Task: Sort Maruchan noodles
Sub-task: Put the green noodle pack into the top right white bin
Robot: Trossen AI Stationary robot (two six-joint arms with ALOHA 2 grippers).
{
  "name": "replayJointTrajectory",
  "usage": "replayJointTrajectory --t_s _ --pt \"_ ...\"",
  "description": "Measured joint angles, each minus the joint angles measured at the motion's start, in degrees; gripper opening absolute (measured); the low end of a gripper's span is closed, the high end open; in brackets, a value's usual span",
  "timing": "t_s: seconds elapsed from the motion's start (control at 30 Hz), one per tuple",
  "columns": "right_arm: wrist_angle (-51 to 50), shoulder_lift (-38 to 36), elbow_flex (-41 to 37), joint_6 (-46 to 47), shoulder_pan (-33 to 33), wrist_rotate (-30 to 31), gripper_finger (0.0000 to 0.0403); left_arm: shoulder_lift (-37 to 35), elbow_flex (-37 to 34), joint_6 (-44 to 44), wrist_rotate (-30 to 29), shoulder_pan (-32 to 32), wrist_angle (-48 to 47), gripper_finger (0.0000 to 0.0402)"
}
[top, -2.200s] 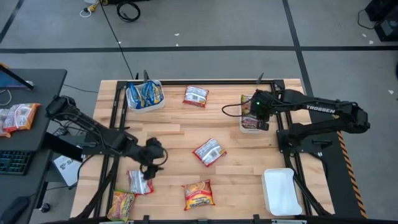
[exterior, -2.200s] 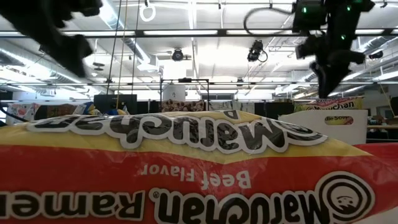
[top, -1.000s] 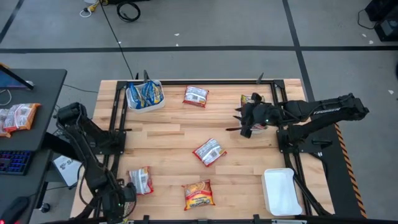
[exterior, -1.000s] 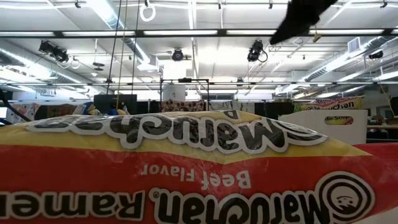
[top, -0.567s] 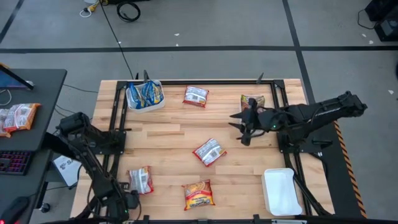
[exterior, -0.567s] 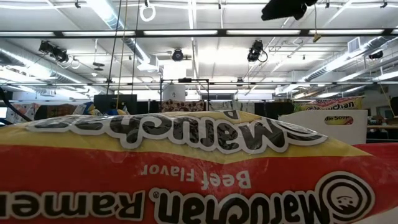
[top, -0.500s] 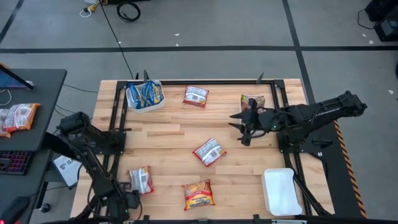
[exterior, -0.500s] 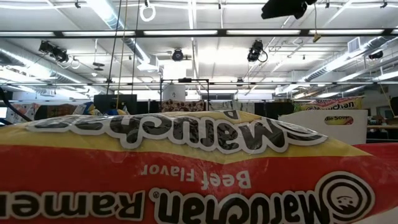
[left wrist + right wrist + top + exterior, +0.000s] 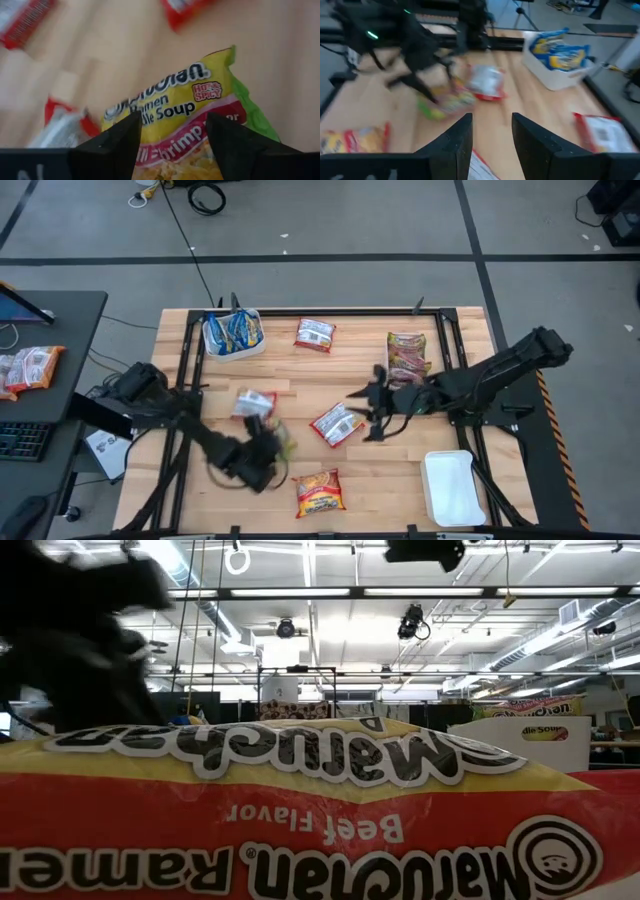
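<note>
My left gripper (image 9: 270, 453) is over the table's near middle, part shut on a yellow-green noodle packet (image 9: 175, 97), which also shows as a yellow-green packet (image 9: 445, 103) in the right wrist view. A silver-red packet (image 9: 253, 402) shows just beyond the left arm. My right gripper (image 9: 372, 418) hangs open with nothing between its fingers, just right of another silver-red packet (image 9: 337, 423) lying flat mid-table. An orange-red packet (image 9: 320, 492) lies at the near edge and fills the low view as a wide orange-red packet (image 9: 320, 820). My left gripper pinches the yellow-green packet between its two fingers at the packet's near end (image 9: 172, 150). The fingers (image 9: 122, 137) slant down. The rest of the packet juts out past the fingertips, printed face up, its green-edged far end (image 9: 260, 125) free. It looks lifted off the wood.
A white tray of blue-yellow packets (image 9: 232, 333) stands far left. A silver-red packet (image 9: 315, 333) lies beside it. Yellow-green and pink-red packets (image 9: 405, 358) are stacked at far right. A bare white tray (image 9: 450, 487) sits near right. Black frame rails run along both table sides.
My left gripper has swung from the near left corner toward the table's middle, turning as it went, and carries the yellow-green packet with it. The silver-red packet near the left front now shows farther back. My right gripper has moved left and nearer, toward the middle silver-red packet.
</note>
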Motion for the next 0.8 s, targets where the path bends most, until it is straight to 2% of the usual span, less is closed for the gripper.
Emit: replayJointTrajectory --t_s 0.17,0.3,0.43,0.53,0.6,0.7,0.8 --pt "11.7 10.1 0.0 6.3 1.0 0.0 0.0141 1.3 0.0 11.4 -3.9 9.8 7.7 0.0226" --pt "16.2 17.6 0.0 14.3 -0.1 -0.2 0.0141 -1.4 1.4 18.9 0.4 13.1 9.9 0.0226" --pt "17.0 23.2 0.0 20.4 -2.1 -0.7 0.0141 -6.6 4.2 17.1 5.0 11.4 -2.2 0.0226" --pt "19.0 26.3 0.0 23.1 -4.1 -1.5 0.0141 -10.4 3.9 10.3 8.6 8.7 -13.8 0.0226" --pt "22.0 28.1 0.0 26.5 -6.1 -3.9 0.0143 -12.1 2.0 6.5 12.3 6.1 -16.8 0.0226" --pt "27.6 30.9 0.0 27.9 -9.7 -11.7 0.0149 -13.0 -3.2 3.9 14.2 1.6 -11.2 0.0226" --pt "34.1 34.3 0.0 29.9 -13.3 -17.1 0.0165 -12.6 -8.9 3.4 9.9 -1.3 0.9 0.0226"
